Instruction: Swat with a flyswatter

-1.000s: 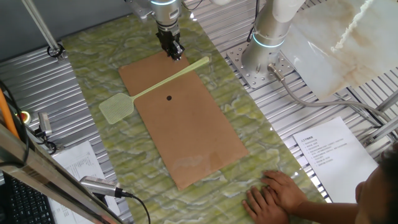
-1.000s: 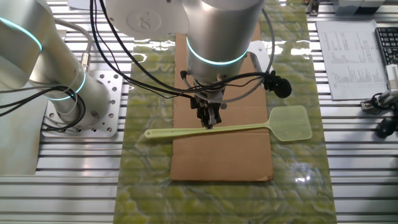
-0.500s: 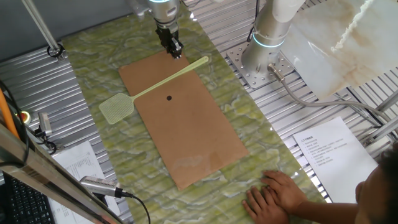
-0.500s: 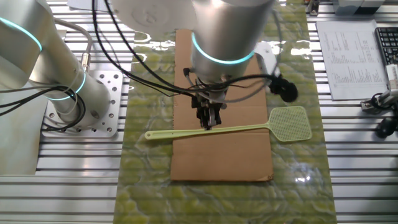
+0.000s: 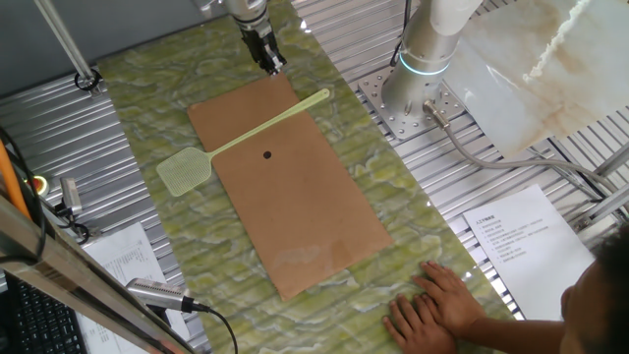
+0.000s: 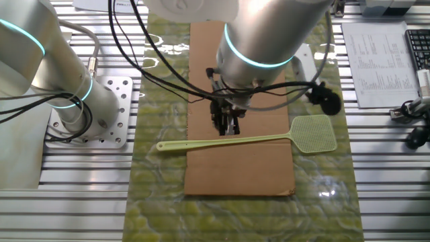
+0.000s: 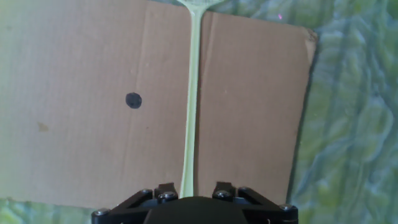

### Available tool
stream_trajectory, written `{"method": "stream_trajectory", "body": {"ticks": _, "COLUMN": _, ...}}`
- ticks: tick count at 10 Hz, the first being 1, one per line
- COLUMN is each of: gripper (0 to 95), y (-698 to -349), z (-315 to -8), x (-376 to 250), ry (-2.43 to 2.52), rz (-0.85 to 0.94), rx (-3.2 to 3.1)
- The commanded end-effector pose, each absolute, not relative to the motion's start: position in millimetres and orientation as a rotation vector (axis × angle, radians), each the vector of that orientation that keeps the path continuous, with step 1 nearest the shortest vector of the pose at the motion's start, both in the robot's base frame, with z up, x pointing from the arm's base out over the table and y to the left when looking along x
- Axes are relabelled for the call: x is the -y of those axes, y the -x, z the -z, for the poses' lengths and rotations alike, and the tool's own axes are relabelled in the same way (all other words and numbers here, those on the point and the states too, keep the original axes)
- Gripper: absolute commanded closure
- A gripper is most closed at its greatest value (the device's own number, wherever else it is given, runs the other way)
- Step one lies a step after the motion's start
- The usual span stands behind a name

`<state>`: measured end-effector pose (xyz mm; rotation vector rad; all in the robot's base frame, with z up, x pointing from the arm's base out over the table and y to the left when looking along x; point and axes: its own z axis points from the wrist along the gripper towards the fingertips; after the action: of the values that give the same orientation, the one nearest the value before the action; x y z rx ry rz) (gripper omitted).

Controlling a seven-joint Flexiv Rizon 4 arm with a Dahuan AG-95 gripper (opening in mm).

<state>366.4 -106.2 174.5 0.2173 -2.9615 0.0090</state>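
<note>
Overhead, in one fixed view, the flyswatter [image 5: 241, 137] lies diagonally across the near-arm end of the brown board [image 5: 295, 197], its handle tip past the board's right edge and its mesh head off the left edge on the green marbled mat [image 5: 138, 88]. The gripper [image 5: 267, 61] hangs well above the board and the handle; its fingers look close together, though whether they are fully closed cannot be told. A small black dot [image 5: 267, 154] sits on the board just below the handle, and most of the board's length toward the person's hand [image 5: 437, 307] lies bare. From the other fixed view, the swatter [image 6: 248, 140] spans the board [image 6: 238, 168] from side to side, head overhanging on the right, handle end overhanging on the left; the gripper [image 6: 228, 128] is raised above the handle, with bare board between the handle and the board's near edge. Along the hand view, the handle [image 7: 191, 93] runs straight up the middle of the board [image 7: 74, 143], the dot [image 7: 133, 100] to its left, the board's torn corner and right edge near the mat [image 7: 348, 124].
</note>
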Motion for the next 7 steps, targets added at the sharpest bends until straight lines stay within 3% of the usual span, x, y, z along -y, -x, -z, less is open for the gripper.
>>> {"method": "stream_trajectory", "body": {"ticks": 1, "gripper": 95.0, "y": -365.8, "z": -174.3, "x": 105.9, "ry": -0.235, "rz": -0.003, "rx": 2.985}}
{"method": "stream_trajectory", "body": {"ticks": 7, "gripper": 95.0, "y": -370.2, "z": -170.8, "x": 106.1, "ry": -0.139, "rz": -0.009, "rx": 2.995}}
